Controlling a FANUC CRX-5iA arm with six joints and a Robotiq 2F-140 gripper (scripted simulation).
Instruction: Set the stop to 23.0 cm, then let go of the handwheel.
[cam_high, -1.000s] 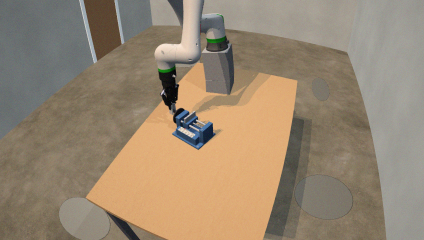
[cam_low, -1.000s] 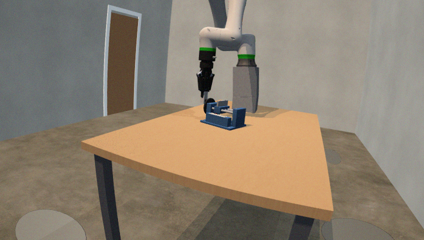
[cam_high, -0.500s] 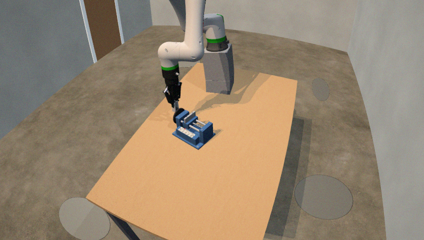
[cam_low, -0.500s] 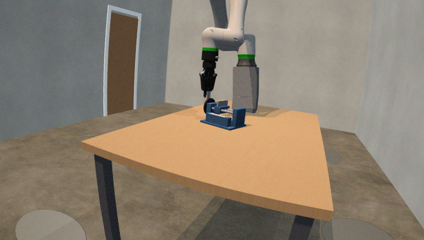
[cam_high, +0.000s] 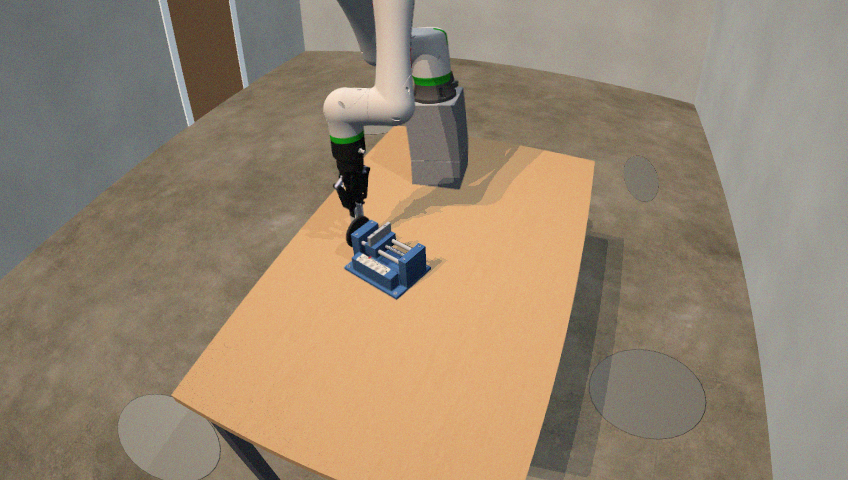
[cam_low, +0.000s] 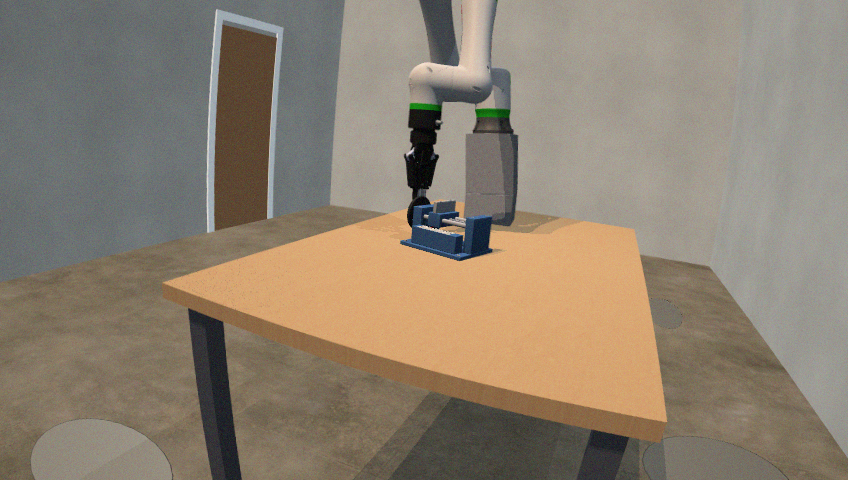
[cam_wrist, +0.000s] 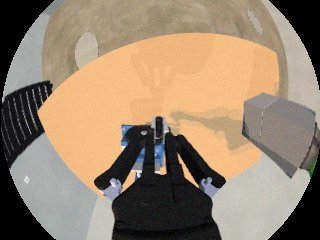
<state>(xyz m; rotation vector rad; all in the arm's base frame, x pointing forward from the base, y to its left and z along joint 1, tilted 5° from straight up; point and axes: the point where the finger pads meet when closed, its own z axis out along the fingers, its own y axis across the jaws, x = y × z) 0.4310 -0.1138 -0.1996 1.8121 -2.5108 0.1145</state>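
The near stretch of a wooden counter (cam_high: 416, 386) (cam_low: 452, 333) (cam_wrist: 190, 65) fronts the scene, with a blue vise-like fixture (cam_high: 413, 264) (cam_low: 477, 234) (cam_wrist: 126, 130) standing toward its far left side. The black handwheel (cam_high: 353, 230) (cam_low: 412, 209) is upright at the fixture's left end, directly below the pincer (cam_high: 358, 211) (cam_low: 420, 192) (cam_wrist: 159, 125), which points down from above. The pincer is grasping the handwheel, judging by its narrow fingers at the top of the wheel and the dark piece showing between the pale pads in the wrist view.

The relation that matters is the wheel's axis: it appears to run along the fixture, from the left end toward the near right, in line with the pale guide rods (cam_high: 389, 255) (cam_low: 453, 220). Turning should therefore carry the pincer around that line, across the wheel's face rather than along the rods. The lone arm comes in from the far side, its pincer at the wheel end.

The grey upright plate, apparently the stop (cam_high: 379, 233) (cam_low: 444, 206), stands just right of the wheel end, well apart from the right end block. The scale is too small to read, so whether more turning or release comes next cannot be settled; a slip off the rim would leave the setting wrong.
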